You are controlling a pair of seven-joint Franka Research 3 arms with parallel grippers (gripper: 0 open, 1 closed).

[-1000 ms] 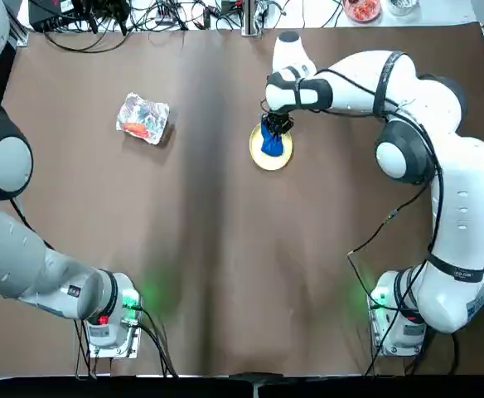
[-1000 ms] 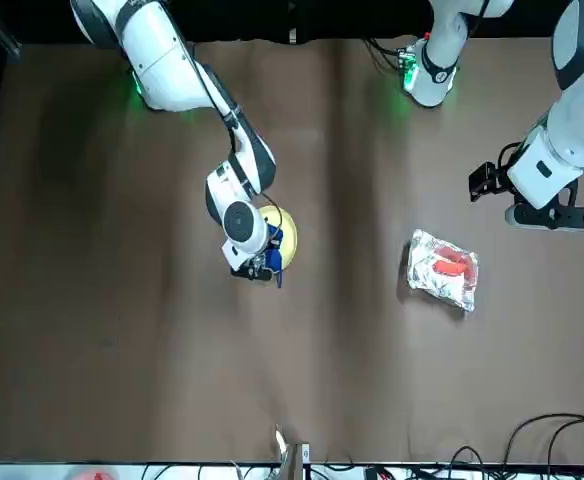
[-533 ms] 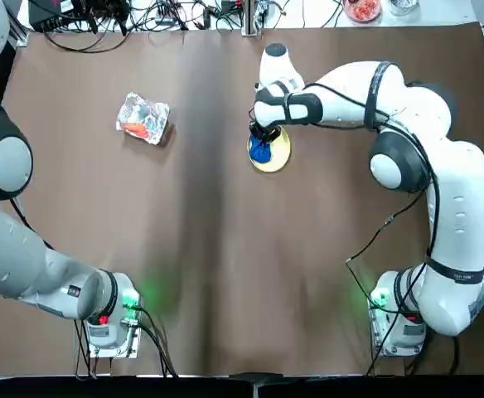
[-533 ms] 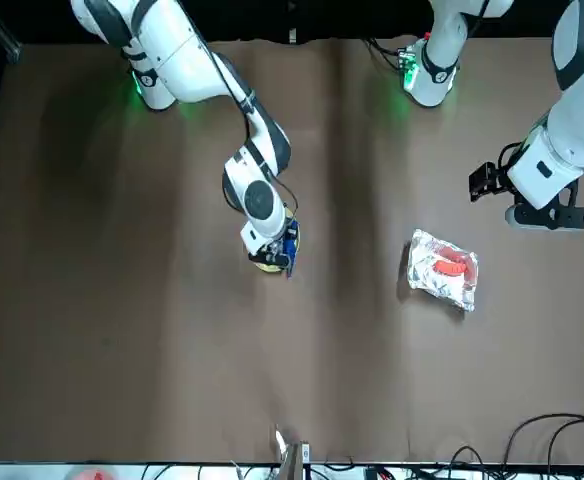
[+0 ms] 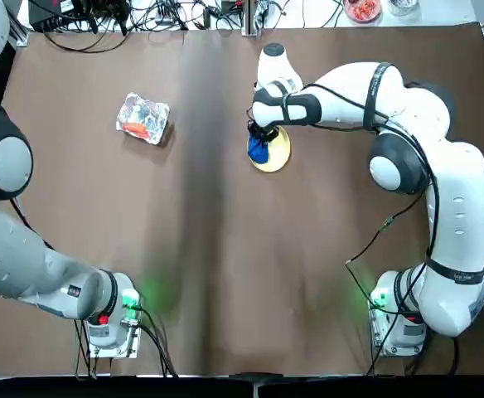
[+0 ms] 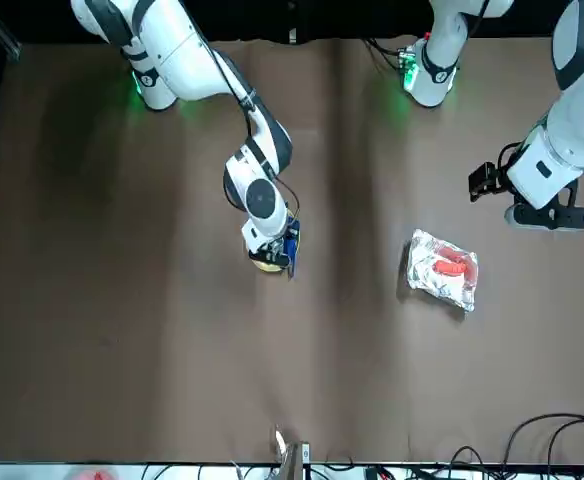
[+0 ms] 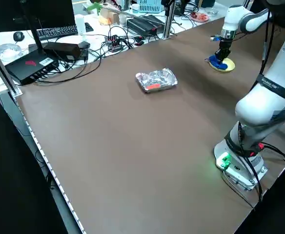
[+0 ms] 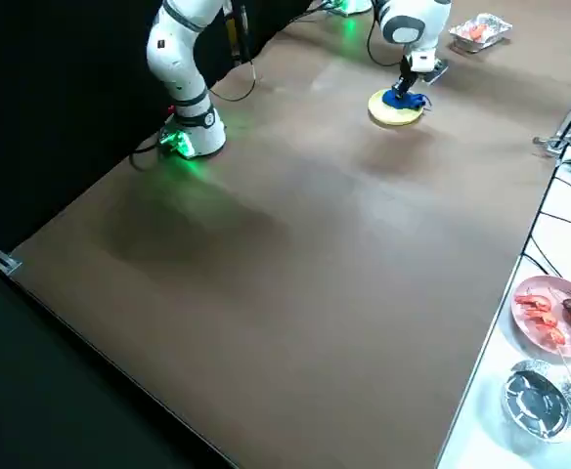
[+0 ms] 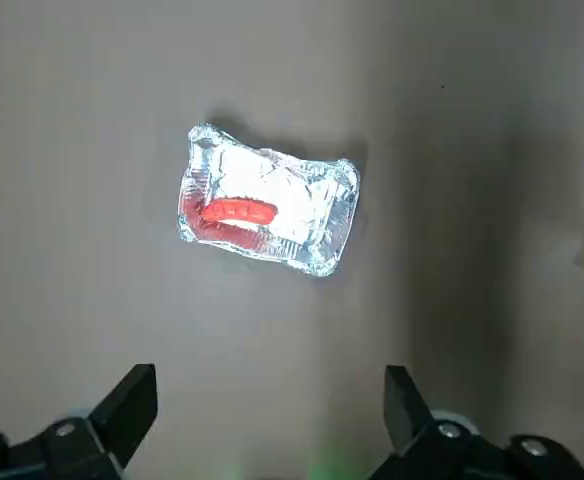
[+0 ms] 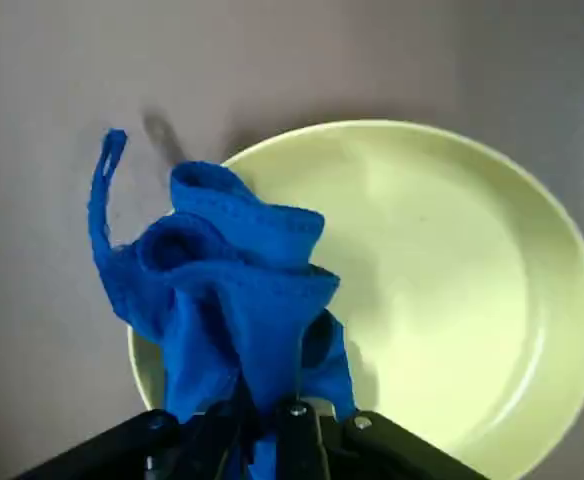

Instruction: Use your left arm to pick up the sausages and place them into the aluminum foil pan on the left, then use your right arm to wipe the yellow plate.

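My right gripper is clamped tight on a blue cloth, its jaws pinching a bunched fold, and it presses the cloth down on the yellow plate at the plate's left edge. The cloth covers that left part of the plate and spills slightly over the rim onto the brown table; a thin blue loop of it hangs off over the table beside the plate. The rest of the plate lies bare and pale. The plate sits at the far middle of the table, a little to the right.

My left gripper hangs high over the far left of the table, jaws spread wide and holding nothing. Below it lies the aluminum foil pan, well apart from the plate, to its left. The sausages lie inside the pan, one red-orange piece against the crinkled foil.
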